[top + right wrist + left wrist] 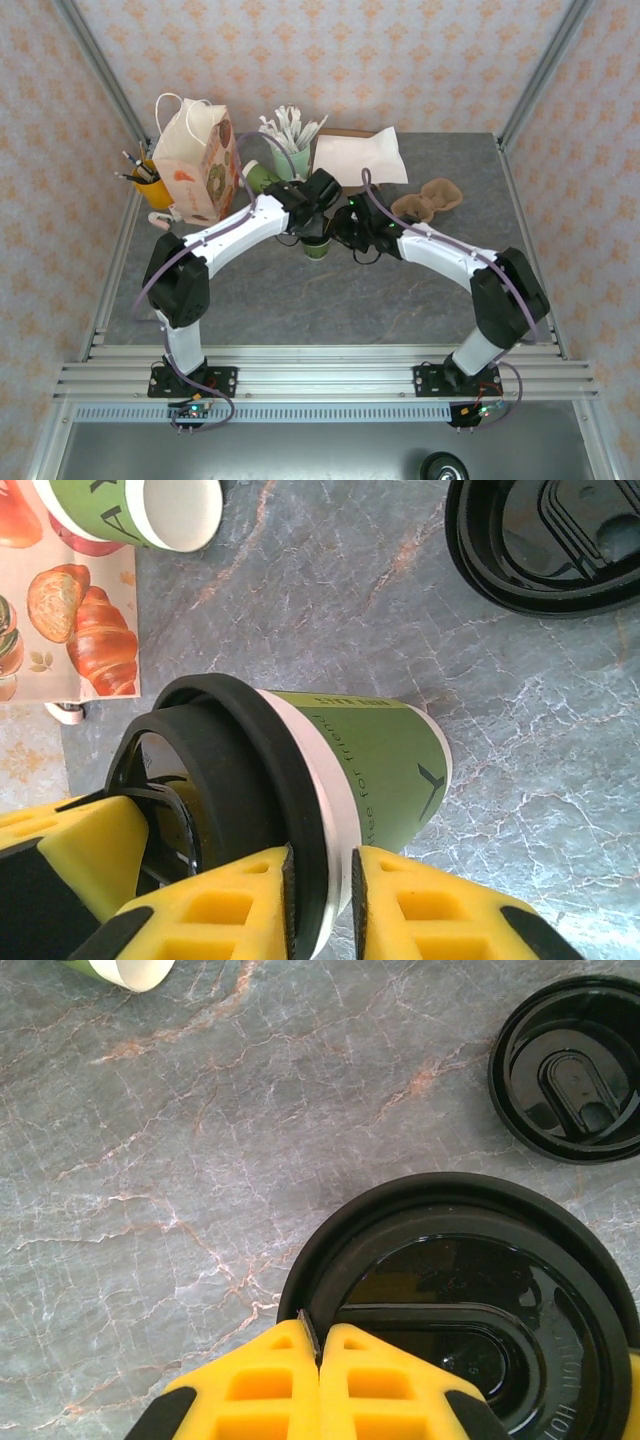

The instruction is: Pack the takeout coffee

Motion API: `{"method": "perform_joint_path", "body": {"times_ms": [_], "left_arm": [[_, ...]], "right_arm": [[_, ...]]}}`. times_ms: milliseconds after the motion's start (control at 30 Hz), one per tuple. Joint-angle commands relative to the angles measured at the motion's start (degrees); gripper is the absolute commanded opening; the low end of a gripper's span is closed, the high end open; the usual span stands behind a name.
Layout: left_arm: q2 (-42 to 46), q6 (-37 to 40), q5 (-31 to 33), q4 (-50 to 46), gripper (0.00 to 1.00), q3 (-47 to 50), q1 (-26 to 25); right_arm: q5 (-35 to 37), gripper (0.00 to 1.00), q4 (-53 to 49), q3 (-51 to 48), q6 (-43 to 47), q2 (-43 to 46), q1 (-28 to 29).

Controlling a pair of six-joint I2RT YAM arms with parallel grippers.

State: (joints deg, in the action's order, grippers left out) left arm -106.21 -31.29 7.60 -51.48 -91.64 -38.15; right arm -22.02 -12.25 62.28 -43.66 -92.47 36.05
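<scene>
The takeout coffee (318, 248) stands upright mid-table, a dark green cup (395, 770) with a black lid (470, 1300) on it. My left gripper (320, 1338) is shut, its yellow fingertips together on the near edge of the lid, holding nothing. My right gripper (322, 885) straddles the lid's rim and the cup's white rolled lip. One pad lies against the lid's edge and the other stands a sliver off the lip, so the jaws are slightly open. Both grippers meet over the cup, left (318, 197) and right (346, 228).
A second black lid (570, 1070) lies on the table just beyond the cup. A lidless green cup (140, 510) lies on its side by the printed paper bag (195, 160). A cup of wrapped sticks (288, 150), white napkins (358, 158) and a pulp carrier (428, 200) sit behind.
</scene>
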Motion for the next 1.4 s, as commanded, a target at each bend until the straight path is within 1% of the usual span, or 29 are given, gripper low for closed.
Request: {"method": "perform_joint_path", "body": {"times_ms": [0,133,333,533,633,767,800,867,933,1067,1200,1300,1367], "left_arm": [[-1.5,0.3,-6.7,-4.2,0.00,-2.5,-2.2],[-0.3,0.4,-6.2,-5.9,0.00,-4.1,-2.1],[2.9,0.3,-6.4,-5.5,0.00,-4.0,-2.0],[2.9,-0.5,-9.4,-3.9,0.00,-2.1,-0.5],[4.9,-1.2,-9.3,-2.7,0.00,-0.9,-0.2],[5.5,-1.1,-7.1,-3.4,0.00,-0.3,-0.1],[5.2,-1.0,-6.7,-3.7,0.00,0.0,-0.1],[4.7,-1.0,-6.8,-3.7,0.00,0.9,-0.1],[4.4,-1.1,-7.4,-2.7,0.00,2.2,-0.1],[3.0,-1.0,-7.6,-2.5,0.00,2.2,-0.3],[2.3,-0.6,-7.7,-2.4,0.00,1.9,-0.7],[1.8,-0.7,-7.7,-2.5,0.00,1.9,-0.8],[1.7,-0.8,-7.4,-2.8,0.00,2.1,-0.8]], "right_arm": [[-1.4,0.28,-6.5,3.1,0.0,-2.3,0.7],[-0.2,0.33,-6.7,5.5,-0.3,-0.7,0.7],[-0.3,0.38,-4.6,4.1,0.1,2.5,0.6],[-0.2,0.41,-0.6,2.1,-0.2,4.8,0.7],[0.7,0.45,-0.2,1.2,0.2,6.0,0.7],[5.2,0.57,0.4,-2.4,-0.7,8.7,0.6],[5.5,0.60,1.7,-3.6,-1.4,9.6,0.4],[4.6,0.61,3.5,-4.9,-1.6,10.7,0.2],[2.5,0.61,3.9,-5.2,-0.6,10.4,0.2],[-0.8,0.53,3.0,-5.3,0.4,7.9,0.2],[-2.8,0.47,2.9,-5.2,0.5,5.1,0.2],[-2.7,0.44,3.1,-5.5,-0.5,4.2,0.2],[-1.7,0.44,3.3,-6.5,-1.4,4.9,0.2]]}}
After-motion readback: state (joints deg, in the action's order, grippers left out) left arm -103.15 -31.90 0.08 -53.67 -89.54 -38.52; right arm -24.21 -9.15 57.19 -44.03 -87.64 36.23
